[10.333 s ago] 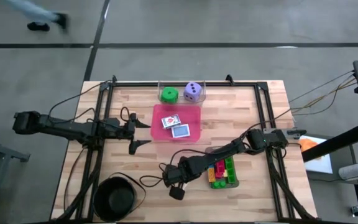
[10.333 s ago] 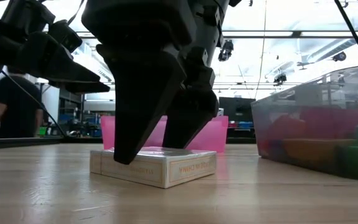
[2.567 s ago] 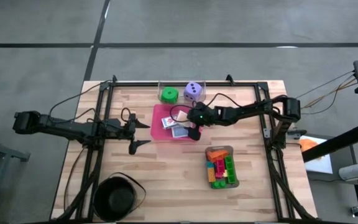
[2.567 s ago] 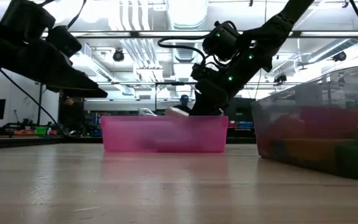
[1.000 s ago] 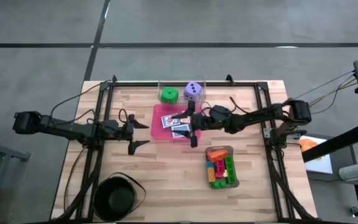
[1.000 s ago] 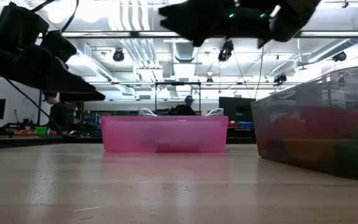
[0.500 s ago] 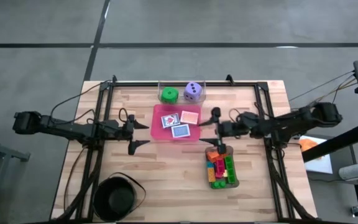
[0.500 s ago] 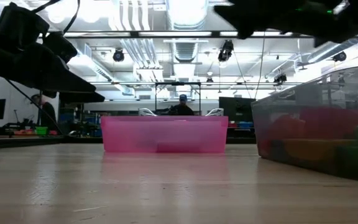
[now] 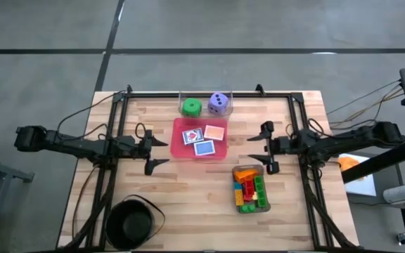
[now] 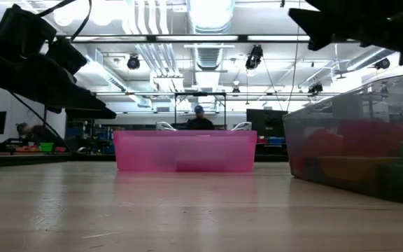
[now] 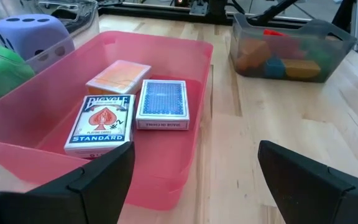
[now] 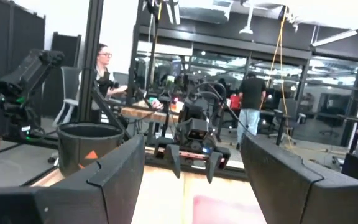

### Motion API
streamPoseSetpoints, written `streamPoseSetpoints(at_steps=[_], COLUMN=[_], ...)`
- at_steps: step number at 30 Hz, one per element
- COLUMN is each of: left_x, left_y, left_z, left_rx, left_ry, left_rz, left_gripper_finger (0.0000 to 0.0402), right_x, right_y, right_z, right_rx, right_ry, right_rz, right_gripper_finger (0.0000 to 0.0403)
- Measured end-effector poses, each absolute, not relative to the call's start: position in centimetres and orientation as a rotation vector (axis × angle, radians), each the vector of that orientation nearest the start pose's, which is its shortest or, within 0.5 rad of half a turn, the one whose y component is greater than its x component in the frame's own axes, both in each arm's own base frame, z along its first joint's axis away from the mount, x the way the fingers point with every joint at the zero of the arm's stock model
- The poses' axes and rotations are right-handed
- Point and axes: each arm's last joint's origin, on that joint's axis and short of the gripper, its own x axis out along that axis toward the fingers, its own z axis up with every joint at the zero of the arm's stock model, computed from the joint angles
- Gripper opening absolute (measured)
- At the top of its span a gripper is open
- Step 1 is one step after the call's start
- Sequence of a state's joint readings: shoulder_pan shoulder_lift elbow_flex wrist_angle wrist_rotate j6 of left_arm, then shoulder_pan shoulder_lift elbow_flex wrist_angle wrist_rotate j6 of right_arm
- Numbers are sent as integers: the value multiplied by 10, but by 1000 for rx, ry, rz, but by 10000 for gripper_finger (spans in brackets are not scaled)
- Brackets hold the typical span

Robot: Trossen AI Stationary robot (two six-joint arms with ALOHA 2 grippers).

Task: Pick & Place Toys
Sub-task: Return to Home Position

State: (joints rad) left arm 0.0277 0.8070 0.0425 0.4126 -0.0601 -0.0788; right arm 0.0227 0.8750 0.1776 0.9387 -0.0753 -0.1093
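Both sets of jaws stand wide and empty above the bench [image 9: 188, 204]: the right gripper [image 9: 255, 147] hangs near the pink tray [image 9: 200, 159], the left gripper [image 9: 162, 152] just beside its opposite wall. The cards [image 9: 203, 148] lie flat in that tray between them, nearer the left arm.

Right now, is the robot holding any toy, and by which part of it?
No, nothing is held. The left gripper and the right gripper are both open and empty.
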Motion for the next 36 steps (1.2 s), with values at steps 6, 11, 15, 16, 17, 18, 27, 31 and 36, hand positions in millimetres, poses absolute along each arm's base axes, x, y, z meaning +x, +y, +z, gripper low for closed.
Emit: streamPoseSetpoints(at_steps=[6,11,15,16,17,18,27,31,36], left_x=[146,146,146,146,146,146,146,146,146], left_y=[6,6,6,6,6,6,6,6,6], left_z=[135,135,135,135,135,135,135,135,135], left_rx=[-72,-72,-72,-72,-72,-72,-72,-72,-73], left_ry=[348,348,348,348,347,347,347,347,347], left_rz=[101,101,101,101,101,101,101,101,101], left_gripper_finger=[342,342,342,342,342,342,342,342,342], right_x=[154,144,135,133,130,128,108,101,94], right_y=[6,5,5,5,5,5,4,3,1], right_z=[215,219,221,221,220,219,214,209,202], right_rx=[-110,-110,-110,-110,-110,-109,-107,-95,-67], right_ry=[-231,-236,-233,-229,-224,-220,-294,-262,-234], right_rz=[86,86,86,86,86,86,78,47,-13], right_gripper_finger=[260,260,260,260,260,260,260,260,260])
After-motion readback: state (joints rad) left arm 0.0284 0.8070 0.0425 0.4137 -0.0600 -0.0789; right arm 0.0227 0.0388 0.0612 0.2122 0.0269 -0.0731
